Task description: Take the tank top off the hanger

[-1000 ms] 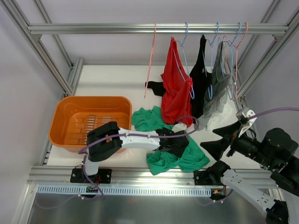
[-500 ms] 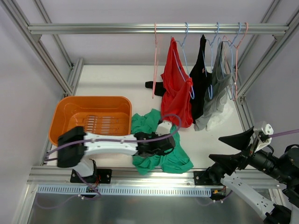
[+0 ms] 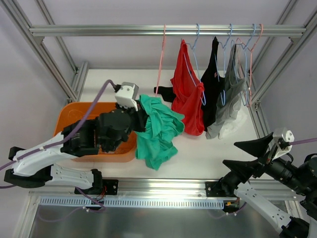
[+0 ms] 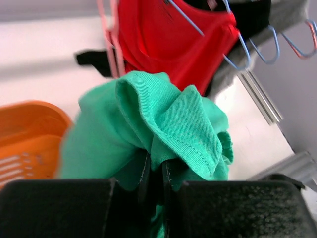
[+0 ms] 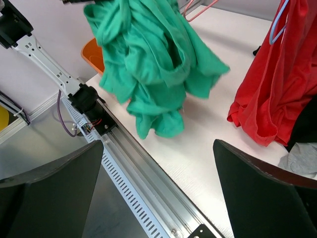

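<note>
**Green top lifted off the table**

Since a second ago the left arm has swung up and left, raising the green top [image 3: 156, 131] from the table [image 3: 213, 148] to beside the basket [image 3: 79, 105]; the right arm has shifted only slightly toward the near right corner.

Top view: the left gripper [image 3: 141, 116] is buried in cloth, so its jaws cannot be read here. The top trails from the grip toward the near right, over the basket's right edge. The pink hanger [image 3: 159, 69] hangs bare beside the red top [image 3: 188, 106]. The right gripper [image 3: 230, 153] is spread wide and holds nothing.

Left wrist: only here does the grip show, with the fingers [image 4: 143, 171] pinched tight on a fold of green. The cloth fills the middle of the frame and blurs at its left edge, against the basket [image 4: 29, 124].

Right wrist: the top [image 5: 153, 54] hangs bunched, with its long axis vertical. Whether its lowest fold touches the table is unclear. The upper part is cut off by the frame.
</note>
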Motion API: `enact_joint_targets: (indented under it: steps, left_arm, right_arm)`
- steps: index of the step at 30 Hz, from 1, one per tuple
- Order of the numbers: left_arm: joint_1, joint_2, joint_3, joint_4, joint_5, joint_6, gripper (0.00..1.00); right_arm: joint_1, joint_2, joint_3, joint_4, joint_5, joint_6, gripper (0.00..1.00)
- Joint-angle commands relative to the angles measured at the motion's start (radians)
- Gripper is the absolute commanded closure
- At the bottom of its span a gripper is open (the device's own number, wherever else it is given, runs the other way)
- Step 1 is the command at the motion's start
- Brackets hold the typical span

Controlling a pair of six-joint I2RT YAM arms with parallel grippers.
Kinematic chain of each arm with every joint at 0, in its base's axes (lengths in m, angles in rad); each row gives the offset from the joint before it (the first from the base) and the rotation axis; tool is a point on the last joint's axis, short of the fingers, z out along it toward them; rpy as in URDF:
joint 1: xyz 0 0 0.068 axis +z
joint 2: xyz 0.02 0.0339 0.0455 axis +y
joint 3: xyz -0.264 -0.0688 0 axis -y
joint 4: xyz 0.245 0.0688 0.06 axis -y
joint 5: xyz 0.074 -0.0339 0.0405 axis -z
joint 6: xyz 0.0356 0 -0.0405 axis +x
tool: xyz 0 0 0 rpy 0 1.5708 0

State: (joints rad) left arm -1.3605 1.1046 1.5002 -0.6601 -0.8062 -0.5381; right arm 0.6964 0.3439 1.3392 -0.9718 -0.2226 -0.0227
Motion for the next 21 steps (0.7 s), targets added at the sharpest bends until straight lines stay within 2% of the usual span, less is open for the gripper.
enact_joint_targets:
  steps: [1,7,9,12,13,15,17,21]
  left_arm:
    - [-0.002,-0.035,0.127,-0.073,-0.218,0.141,1.00]
    - [0.003,-0.092,0.183,-0.079,-0.434,0.211,1.00]
    - [0.012,-0.080,0.251,-0.078,-0.467,0.272,1.00]
    - [0.076,-0.022,0.392,-0.073,-0.536,0.392,1.00]
    - [0.166,-0.009,0.422,-0.075,-0.533,0.415,1.00]
    - [0.250,-0.006,0.453,-0.076,-0.461,0.443,1.00]
    - [0.305,-0.026,0.437,-0.078,-0.453,0.438,1.00]
    - [0.307,-0.126,0.228,-0.084,-0.440,0.339,1.00]
  right_arm:
    - [0.000,0.036,0.034,0.058,0.022,-0.010,0.01]
    - [0.000,0.066,0.051,0.071,0.035,-0.005,0.01]
    - [0.002,0.086,0.061,0.079,0.032,-0.005,0.01]
    - [0.000,0.118,0.074,0.090,0.025,-0.003,0.00]
    - [0.002,0.124,0.075,0.094,0.022,0.004,0.01]
    - [0.002,0.136,0.071,0.116,0.008,0.015,0.00]
    - [0.000,0.139,0.058,0.140,-0.001,0.020,0.01]
    - [0.002,0.170,0.060,0.154,0.011,0.058,0.01]
